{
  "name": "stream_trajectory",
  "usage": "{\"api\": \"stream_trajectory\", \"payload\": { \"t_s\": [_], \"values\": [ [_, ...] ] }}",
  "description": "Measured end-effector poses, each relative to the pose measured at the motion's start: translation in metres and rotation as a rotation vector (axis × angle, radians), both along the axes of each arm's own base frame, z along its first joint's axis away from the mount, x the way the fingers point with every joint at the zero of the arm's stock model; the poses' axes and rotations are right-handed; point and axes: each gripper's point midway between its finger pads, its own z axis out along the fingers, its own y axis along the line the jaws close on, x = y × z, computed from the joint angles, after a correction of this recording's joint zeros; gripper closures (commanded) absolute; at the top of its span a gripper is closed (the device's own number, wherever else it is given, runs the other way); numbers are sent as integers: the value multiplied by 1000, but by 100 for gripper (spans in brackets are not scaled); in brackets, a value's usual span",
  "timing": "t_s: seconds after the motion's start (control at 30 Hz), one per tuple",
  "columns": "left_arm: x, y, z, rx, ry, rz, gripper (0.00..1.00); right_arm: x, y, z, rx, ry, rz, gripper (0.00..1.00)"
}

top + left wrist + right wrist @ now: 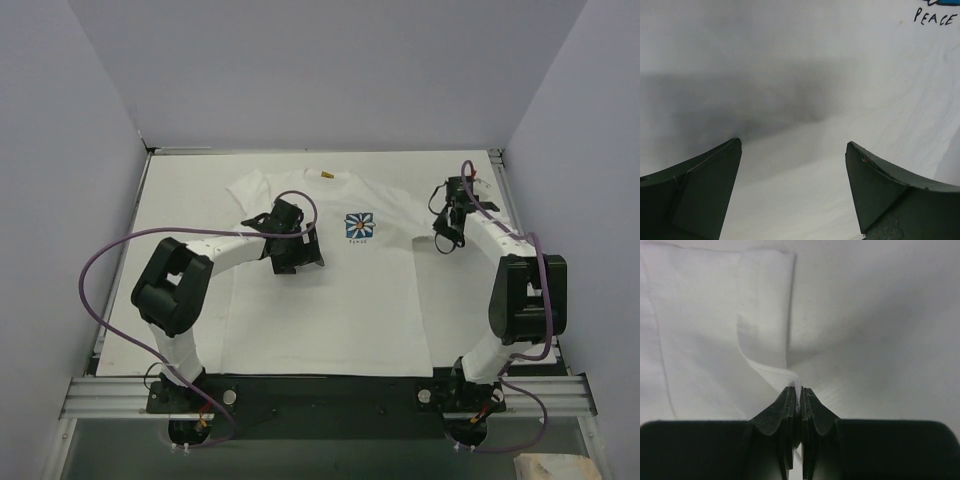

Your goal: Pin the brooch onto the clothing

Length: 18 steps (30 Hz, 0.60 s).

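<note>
Left tool [297, 250] hovers over the T-shirt [330, 310], which lies flat on the bench [180, 200], just left of its daisy print [358, 226]; right tool [447, 238] sits at the right sleeve [425, 222]. Left wrist view: fingers [700, 190] spread wide above plain cloth. Right wrist view: jaws pressed together, pinching a fold of white fabric.

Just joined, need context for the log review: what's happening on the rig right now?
Two arms are working on a white T-shirt laid flat on the table. The right gripper is shut on a fold of the sleeve on its own side. The left gripper hangs open just above the chest, beside the PEACE print, holding nothing. No brooch shows in any view, so pinning has not visibly begun.
</note>
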Motion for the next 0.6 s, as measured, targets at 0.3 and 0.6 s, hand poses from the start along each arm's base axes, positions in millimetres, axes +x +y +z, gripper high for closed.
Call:
{"api": "stream_trajectory", "payload": {
  "t_s": [0.3,0.6],
  "values": [
    [1,-1,0,-8,-5,-2,5,-66,4,-66,72,173,-25,27],
    [2,0,1,-2,-16,-10,6,-29,7,4,77,-70,22,38]
  ]
}}
